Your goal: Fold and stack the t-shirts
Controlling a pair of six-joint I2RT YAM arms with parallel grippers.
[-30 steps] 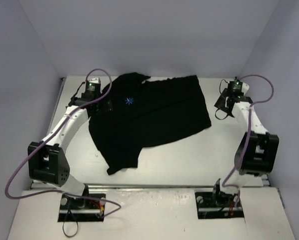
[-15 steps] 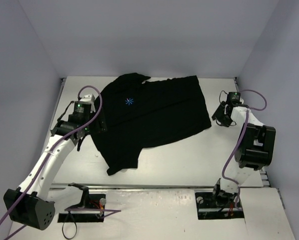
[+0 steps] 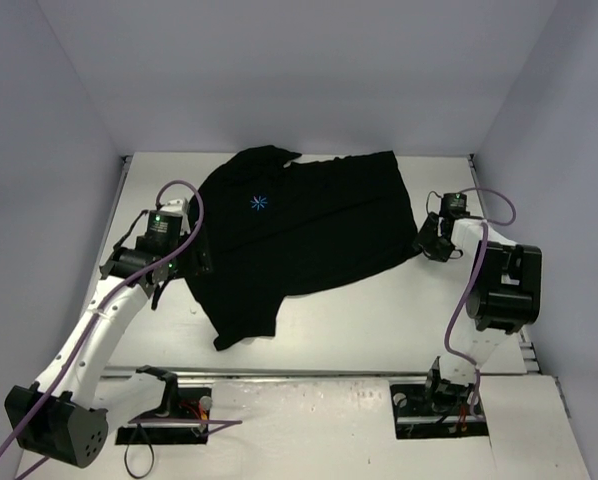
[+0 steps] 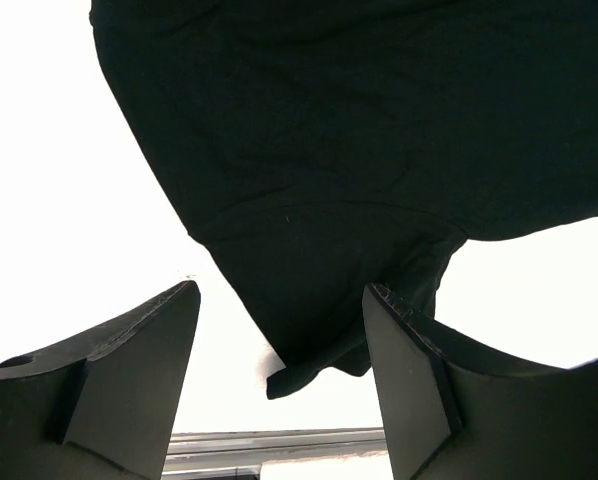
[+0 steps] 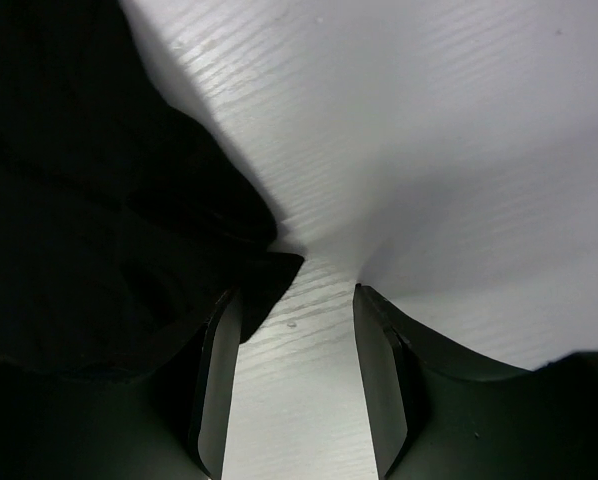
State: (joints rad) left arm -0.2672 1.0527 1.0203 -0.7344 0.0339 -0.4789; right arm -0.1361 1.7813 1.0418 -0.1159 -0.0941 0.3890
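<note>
One black t-shirt (image 3: pixel 309 225) lies spread on the white table (image 3: pixel 379 320), its light-blue star logo (image 3: pixel 258 203) facing up near the collar at the left. My left gripper (image 3: pixel 191 264) is open, raised above the shirt's left edge. In the left wrist view the shirt (image 4: pixel 359 130) fills the top, and a sleeve end lies on the table well below the open fingers of that gripper (image 4: pixel 281 292) without touching them. My right gripper (image 3: pixel 426 240) is open at the shirt's right corner. In the right wrist view the gripper (image 5: pixel 294 298) straddles bare table, and the cloth corner (image 5: pixel 264 275) lies beside the left finger.
Pale walls close in the table at the left, back and right. A metal rail (image 3: pixel 309 373) runs along the near edge and also shows in the left wrist view (image 4: pixel 279 440). Purple cables (image 3: pixel 191 200) loop over both arms.
My left arm has swung from the shirt's collar side to its left edge. My right gripper has moved left and nearer, up to the shirt's right corner. The shirt has not moved.
</note>
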